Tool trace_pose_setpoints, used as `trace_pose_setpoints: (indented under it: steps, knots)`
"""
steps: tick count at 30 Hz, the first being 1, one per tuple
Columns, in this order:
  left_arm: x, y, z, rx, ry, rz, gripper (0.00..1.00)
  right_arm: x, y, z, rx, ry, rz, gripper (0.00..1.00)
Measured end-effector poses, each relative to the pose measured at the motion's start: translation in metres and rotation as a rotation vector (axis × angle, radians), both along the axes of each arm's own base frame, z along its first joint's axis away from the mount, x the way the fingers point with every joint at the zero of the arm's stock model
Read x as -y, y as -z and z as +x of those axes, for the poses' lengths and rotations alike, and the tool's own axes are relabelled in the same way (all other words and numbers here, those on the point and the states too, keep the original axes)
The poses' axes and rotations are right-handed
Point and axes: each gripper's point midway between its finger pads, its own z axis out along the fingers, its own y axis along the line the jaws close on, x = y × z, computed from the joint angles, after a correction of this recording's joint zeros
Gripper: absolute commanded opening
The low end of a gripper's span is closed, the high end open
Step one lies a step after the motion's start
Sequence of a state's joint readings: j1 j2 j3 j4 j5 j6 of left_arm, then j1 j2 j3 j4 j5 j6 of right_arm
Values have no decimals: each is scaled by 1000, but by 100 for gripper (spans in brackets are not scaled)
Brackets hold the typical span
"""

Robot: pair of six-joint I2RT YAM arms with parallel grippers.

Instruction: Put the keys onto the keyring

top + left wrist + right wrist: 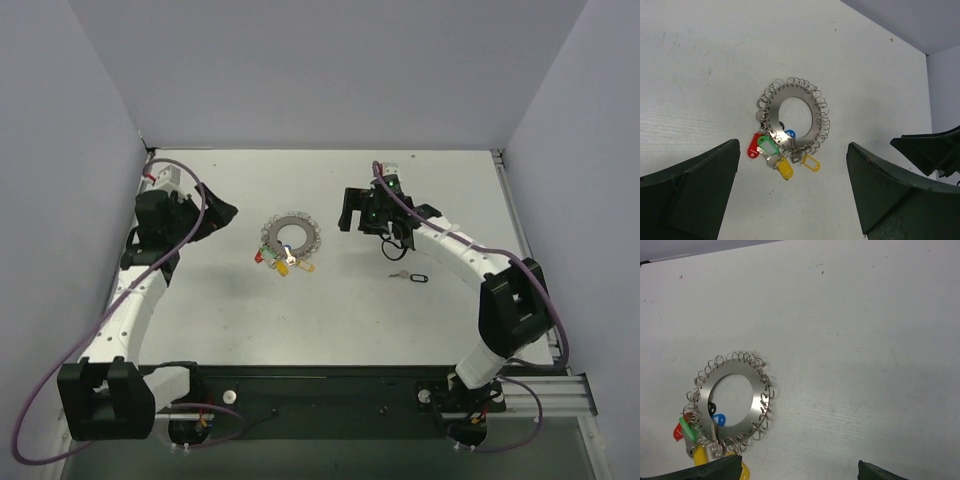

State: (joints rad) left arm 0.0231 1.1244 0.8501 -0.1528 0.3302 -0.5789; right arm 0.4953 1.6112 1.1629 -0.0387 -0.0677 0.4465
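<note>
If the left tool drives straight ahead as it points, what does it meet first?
Most likely the keyring, centred ahead of the open left tool, with the coloured keys on its near edge. Depth is unclear; the table may come first.

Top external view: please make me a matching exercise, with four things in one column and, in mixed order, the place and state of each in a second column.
Things:
1. keyring
2. stray key
3. left gripper
4. right gripper

Places:
A. open, left of the keyring
B. middle of the table, coloured keys bunched at its near edge
C. open, right of the keyring
D. alone, beside the right arm

Pairs: 1-B, 2-D, 3-A, 4-C
</note>
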Motion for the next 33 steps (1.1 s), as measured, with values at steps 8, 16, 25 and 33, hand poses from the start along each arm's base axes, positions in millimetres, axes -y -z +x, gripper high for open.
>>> trace_pose_setpoints:
  steps: [8, 16, 25, 33]
  knots:
    - [60, -50, 42, 41, 57, 107, 97, -32, 33, 10, -77, -78, -3, 100]
    - [106, 42, 51, -172, 93, 215, 97, -64, 45, -2, -122, -195, 23, 97]
    - [102, 78, 54, -238, 86, 229, 97, -80, 69, -3, -174, -244, 25, 85]
    - [70, 88, 62, -243, 50, 134, 98, -83, 90, 1, -210, -245, 14, 70]
